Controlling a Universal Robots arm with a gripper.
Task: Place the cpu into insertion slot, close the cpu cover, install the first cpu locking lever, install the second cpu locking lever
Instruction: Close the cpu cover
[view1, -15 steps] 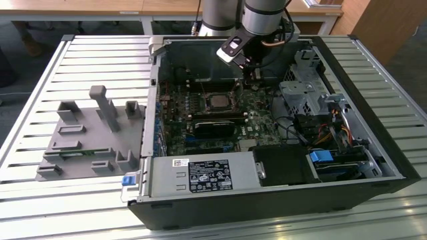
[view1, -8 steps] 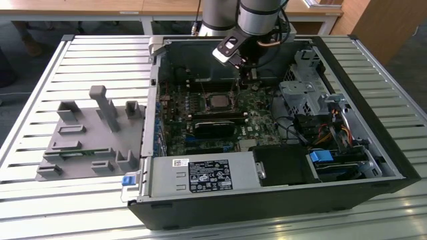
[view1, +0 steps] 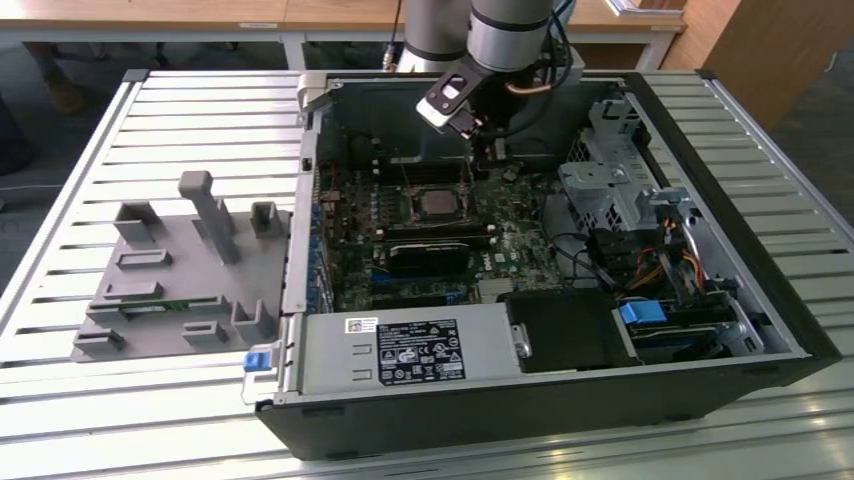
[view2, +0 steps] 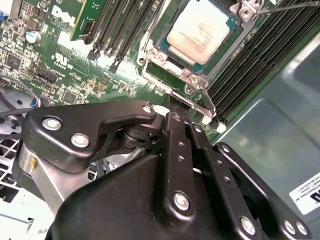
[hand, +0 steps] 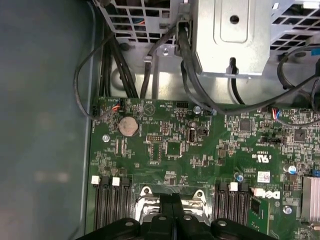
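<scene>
With the cpu seated in the insertion slot and the cpu cover still open, the gripper, jaws pressed together, sits at the socket's edge beside a locking lever, which probably needs pressing down and hooking.

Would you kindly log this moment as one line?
cpu: seated | cpu cover: still open | hand: shut, at cover's edge

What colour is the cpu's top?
The cpu has a pale silvery-grey top, clearest in the second wrist view.
</scene>
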